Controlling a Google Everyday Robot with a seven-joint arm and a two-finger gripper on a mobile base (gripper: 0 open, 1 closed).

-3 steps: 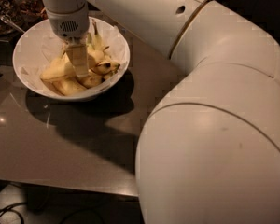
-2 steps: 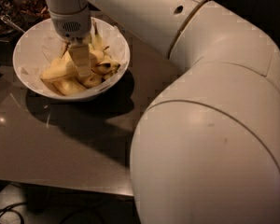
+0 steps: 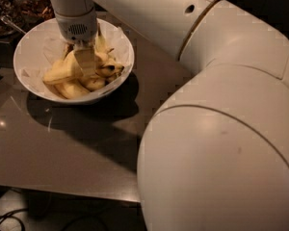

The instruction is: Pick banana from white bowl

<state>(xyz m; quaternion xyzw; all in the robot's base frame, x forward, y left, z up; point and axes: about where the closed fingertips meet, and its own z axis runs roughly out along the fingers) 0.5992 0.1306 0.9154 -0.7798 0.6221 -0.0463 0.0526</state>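
Fingers (image 3: 85, 64) of mine reach straight down into the white bowl (image 3: 31, 47) at the far left of the desk (image 3: 77, 153), set over the banana (image 3: 60, 72) lying atop the pile so it can lift free; whether they grip it, I cannot tell.
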